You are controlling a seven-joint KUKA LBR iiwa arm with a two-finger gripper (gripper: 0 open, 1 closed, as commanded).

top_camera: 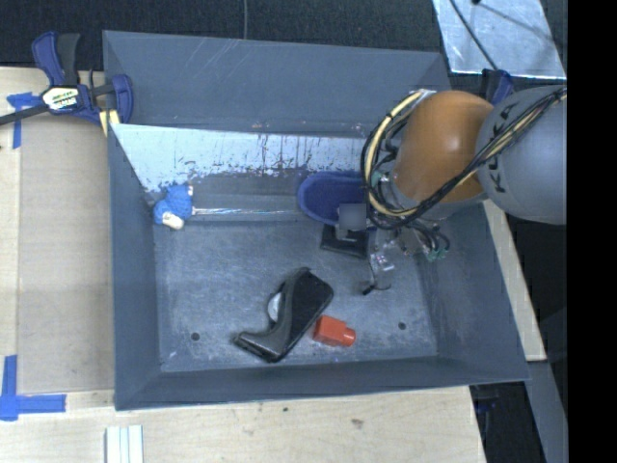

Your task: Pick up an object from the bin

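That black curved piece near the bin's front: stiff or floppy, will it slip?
The black curved piece probably is stiff: it holds its bend. Its slight sheen suggests it may slip. Lying flat, it seems unlikely to roll.

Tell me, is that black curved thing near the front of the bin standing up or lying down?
Lying down: the black curved thing rests lengthwise on the bin floor, beside the small orange block.

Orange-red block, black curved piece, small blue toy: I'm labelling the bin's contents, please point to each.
Orange-red block [335, 332], camera view, middle of its top face.
Black curved piece [297, 311], camera view, its broad upper part.
Small blue toy [175, 204], camera view, its blue body.
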